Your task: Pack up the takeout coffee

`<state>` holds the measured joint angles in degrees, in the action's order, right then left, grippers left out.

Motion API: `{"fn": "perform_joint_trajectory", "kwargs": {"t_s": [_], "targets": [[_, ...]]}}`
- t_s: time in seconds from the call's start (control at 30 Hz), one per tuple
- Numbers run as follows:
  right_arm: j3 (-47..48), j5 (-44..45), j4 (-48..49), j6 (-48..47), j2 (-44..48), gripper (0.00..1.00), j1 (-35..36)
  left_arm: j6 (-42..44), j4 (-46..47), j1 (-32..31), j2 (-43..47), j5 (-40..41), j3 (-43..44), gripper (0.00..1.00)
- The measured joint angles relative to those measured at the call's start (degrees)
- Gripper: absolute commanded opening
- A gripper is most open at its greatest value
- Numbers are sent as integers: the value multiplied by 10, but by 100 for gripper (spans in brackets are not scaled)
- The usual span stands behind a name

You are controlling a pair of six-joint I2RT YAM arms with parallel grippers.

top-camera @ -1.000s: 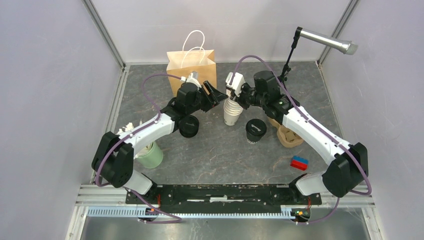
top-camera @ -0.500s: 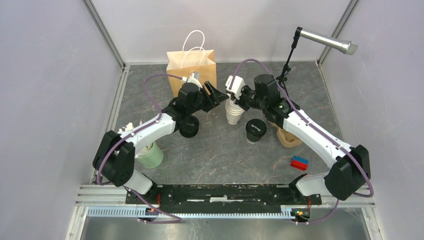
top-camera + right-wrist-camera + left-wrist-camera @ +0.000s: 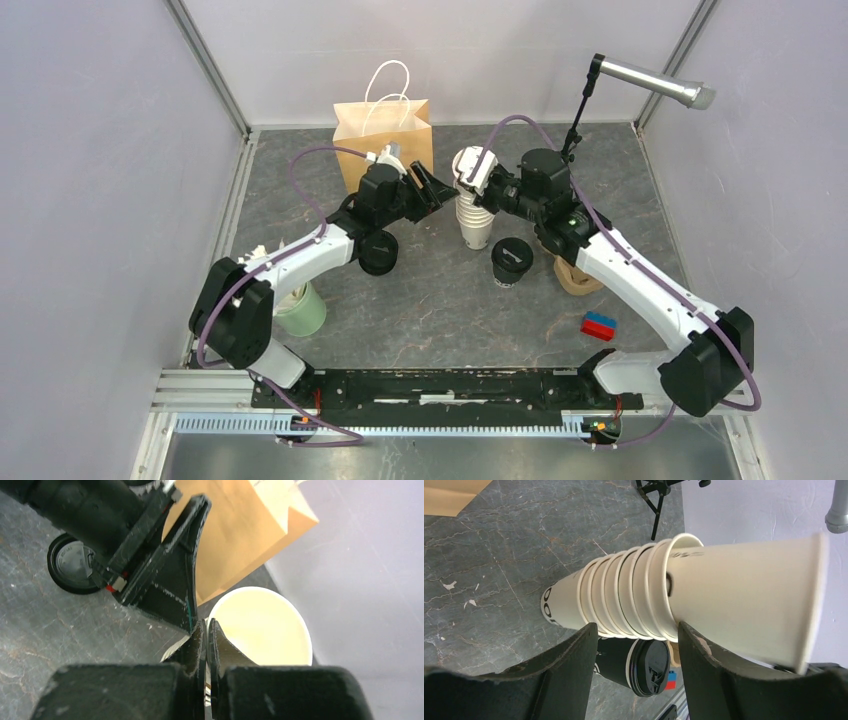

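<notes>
Left gripper (image 3: 638,627): jaws apart, arm stretched toward 1 o'clock.
Right gripper (image 3: 206,622): pinches rim of top cream paper cup (image 3: 260,625), arm bent toward 11 o'clock.

One takeout coffee (image 3: 512,262) with a black lid stands on the surface (image 3: 420,310). One stack of lidless cups (image 3: 470,222) shows roughly seven nested rims in the left wrist view, though the exact count is unclear. One top cup (image 3: 744,595) tilts out of it. There is one other round black-topped thing (image 3: 378,252), either a cup or lids. There is also one paper bag (image 3: 383,130), one green cup (image 3: 303,312), one cardboard carrier (image 3: 578,275), one red-and-blue block (image 3: 599,325) and one microphone (image 3: 655,83).
</notes>
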<state>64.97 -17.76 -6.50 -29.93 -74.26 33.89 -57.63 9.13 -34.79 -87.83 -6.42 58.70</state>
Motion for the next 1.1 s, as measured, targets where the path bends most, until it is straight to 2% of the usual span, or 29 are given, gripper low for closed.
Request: {"fn": "perform_joint_trajectory", "kwargs": {"t_s": [0.23,0.8,1.1], "targets": [[0,1,30,-8,6,0,5,0,-7,-3,-7,0,5,66],[16,88,25,-19,49,0,6,21,-63,-3,-7,-2,44,69],[16,87,17,-18,50,0,6,55,-100,-3,4,-2,53,71]]}}
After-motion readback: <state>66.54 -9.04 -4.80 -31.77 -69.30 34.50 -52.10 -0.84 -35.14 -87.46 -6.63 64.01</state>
